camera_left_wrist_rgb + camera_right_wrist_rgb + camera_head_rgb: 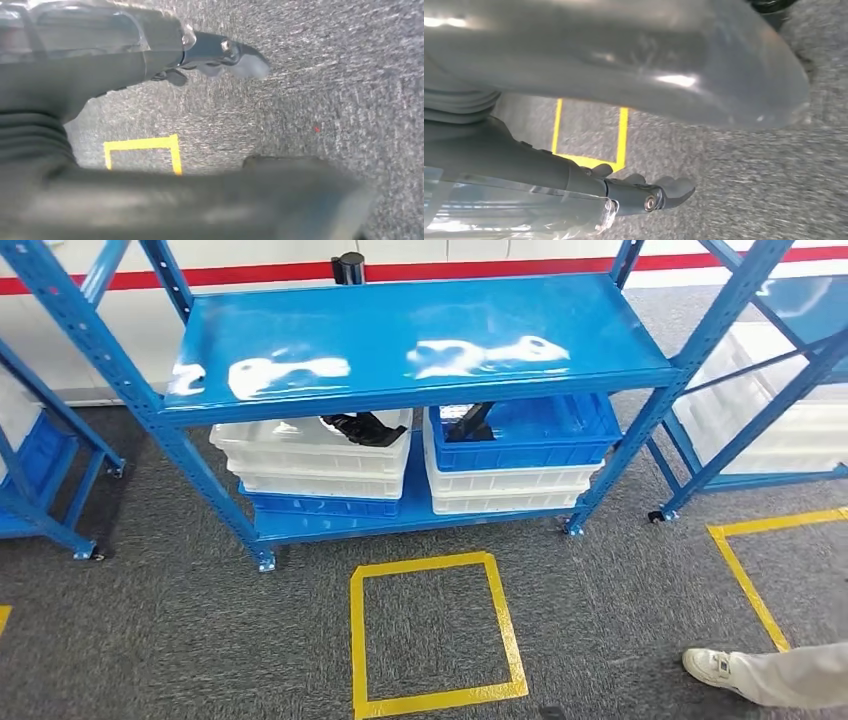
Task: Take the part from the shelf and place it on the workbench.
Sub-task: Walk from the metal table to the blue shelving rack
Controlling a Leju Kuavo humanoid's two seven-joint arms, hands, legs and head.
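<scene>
A black part [362, 427] lies in the top white bin [262, 445] on the blue shelf's [420, 350] lower level. Another black part [470, 421] leans in the blue bin [560, 435] to its right. Both arms hang down over the grey carpet, away from the shelf. My left hand [150, 60] holds nothing, with its dark fingers [227, 54] stretched out and its thick thumb [210, 200] apart from them. My right hand [589, 180] is the same, its fingers [659, 192] extended, its thumb [649, 65] apart, and nothing in it.
The shelf's top board is bare and shiny. Stacked white and blue bins fill the lower level. A yellow taped square [435, 632] marks the carpet in front of the shelf. A person's shoe [712, 666] and trouser leg stand at the lower right. More blue racks flank both sides.
</scene>
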